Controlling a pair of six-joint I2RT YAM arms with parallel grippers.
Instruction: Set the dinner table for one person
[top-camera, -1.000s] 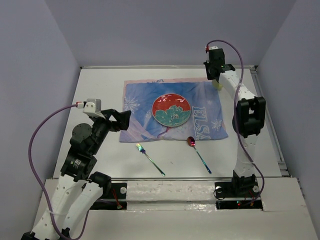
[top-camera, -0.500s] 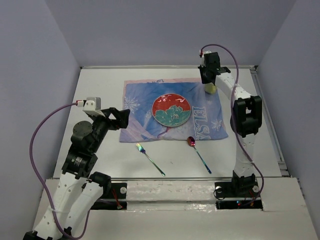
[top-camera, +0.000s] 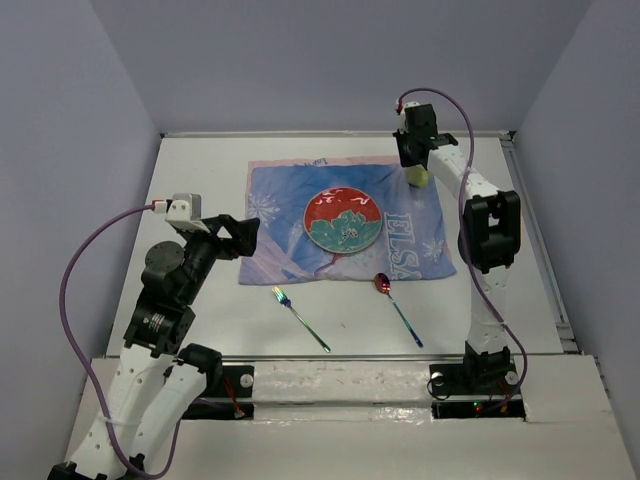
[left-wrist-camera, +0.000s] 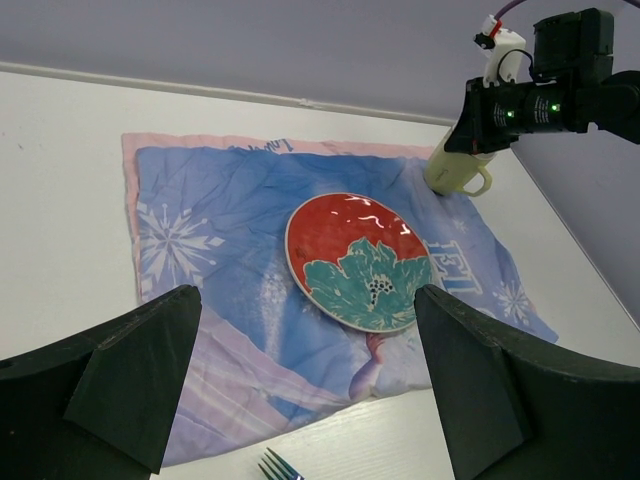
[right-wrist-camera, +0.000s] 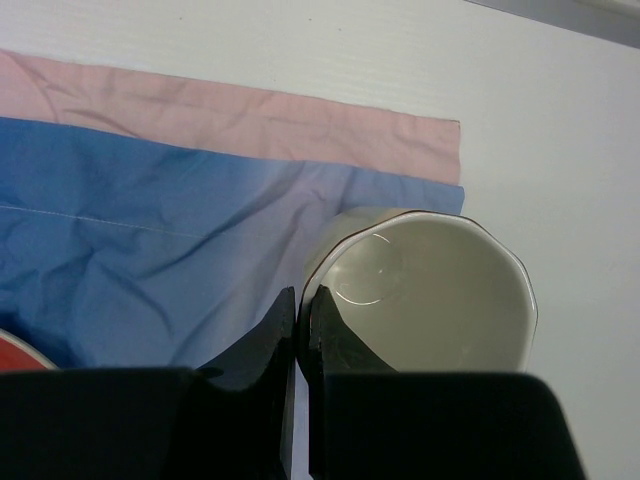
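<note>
The white dinner table bears a blue snowflake mat with a red and teal plate on its middle. A pale yellow-green mug is held tilted at the mat's far right corner. My right gripper is shut on the mug's rim, one finger inside and one outside, as the right wrist view shows on the mug. My left gripper is open and empty above the mat's near left part. A fork and a spoon lie on the table in front of the mat.
In the left wrist view the plate lies between my open fingers, the mug and right gripper beyond it, and the fork's tines at the bottom edge. Walls enclose the table on three sides.
My right gripper has carried the mug a little left and towards me, at the mat's far right corner. The left arm has barely moved.
</note>
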